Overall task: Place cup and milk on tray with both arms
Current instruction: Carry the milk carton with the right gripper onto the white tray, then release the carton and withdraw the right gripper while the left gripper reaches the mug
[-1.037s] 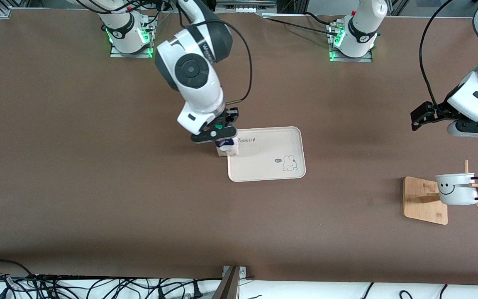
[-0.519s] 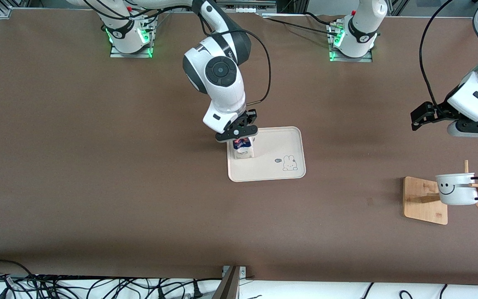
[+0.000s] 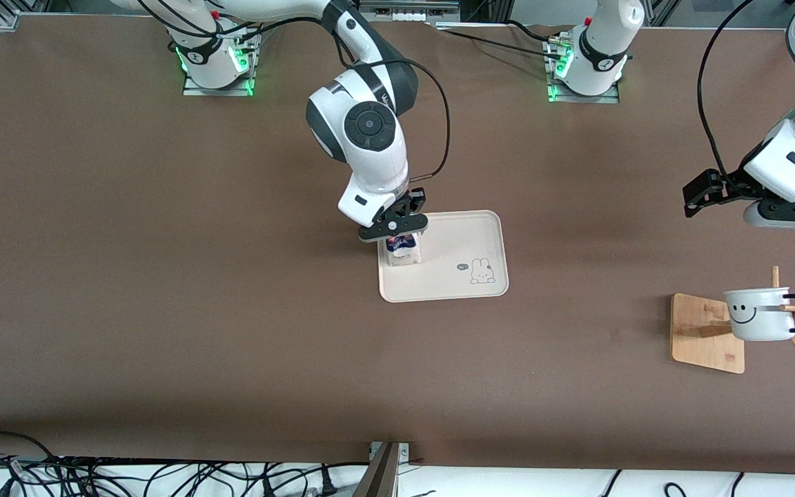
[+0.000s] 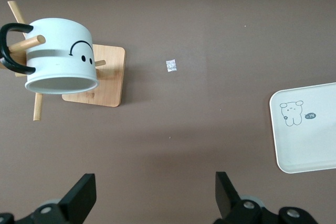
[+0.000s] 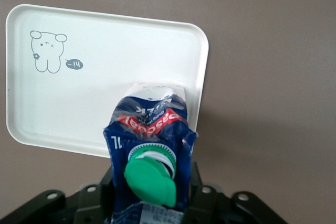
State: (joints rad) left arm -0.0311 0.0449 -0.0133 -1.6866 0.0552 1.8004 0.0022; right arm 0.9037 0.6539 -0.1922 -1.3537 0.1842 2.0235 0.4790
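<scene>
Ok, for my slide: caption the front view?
Right gripper sets milk on tray; cup waits.

right tool (image 3: 397, 231) | carried milk (image 3: 402, 250) sideways onto tray (image 3: 487, 228) | lowered

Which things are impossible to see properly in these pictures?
- Front view: the right gripper covers the milk top; whether its base touches the tray is unclear.
- Right wrist view: the milk hides part of the tray.
- Left wrist view: the frame edge cuts the left gripper and tray.
</scene>
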